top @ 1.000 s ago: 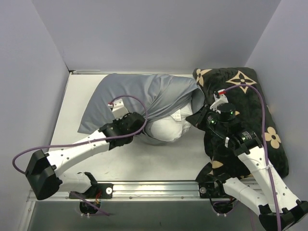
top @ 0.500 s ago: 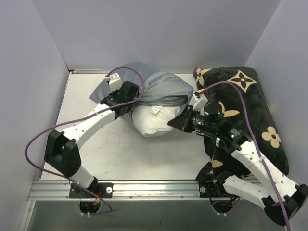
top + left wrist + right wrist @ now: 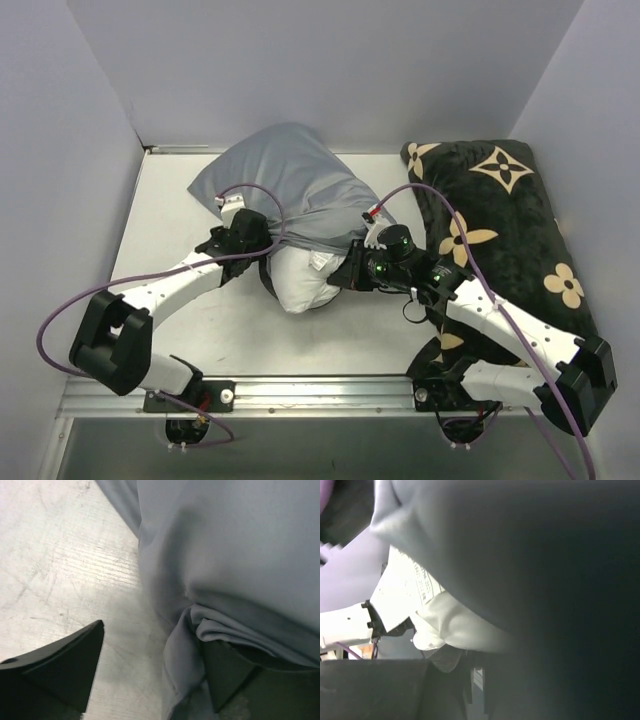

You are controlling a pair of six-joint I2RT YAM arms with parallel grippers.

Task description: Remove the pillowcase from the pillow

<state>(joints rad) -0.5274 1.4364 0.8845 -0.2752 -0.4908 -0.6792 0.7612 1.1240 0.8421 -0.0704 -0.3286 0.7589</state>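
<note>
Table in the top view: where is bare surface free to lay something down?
Bare table lies left of the pillowcase, up to the left wall, and in front of the pillow, toward the rail. The right side is crowded by the black flower cushion.

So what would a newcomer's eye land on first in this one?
The black cushion with tan flowers dominates the right side. At centre the grey pillowcase is bunched toward the far side, the white pillow bulging from its near end. The left gripper stands open at the fabric's edge; the right gripper is shut on the pillow.
</note>
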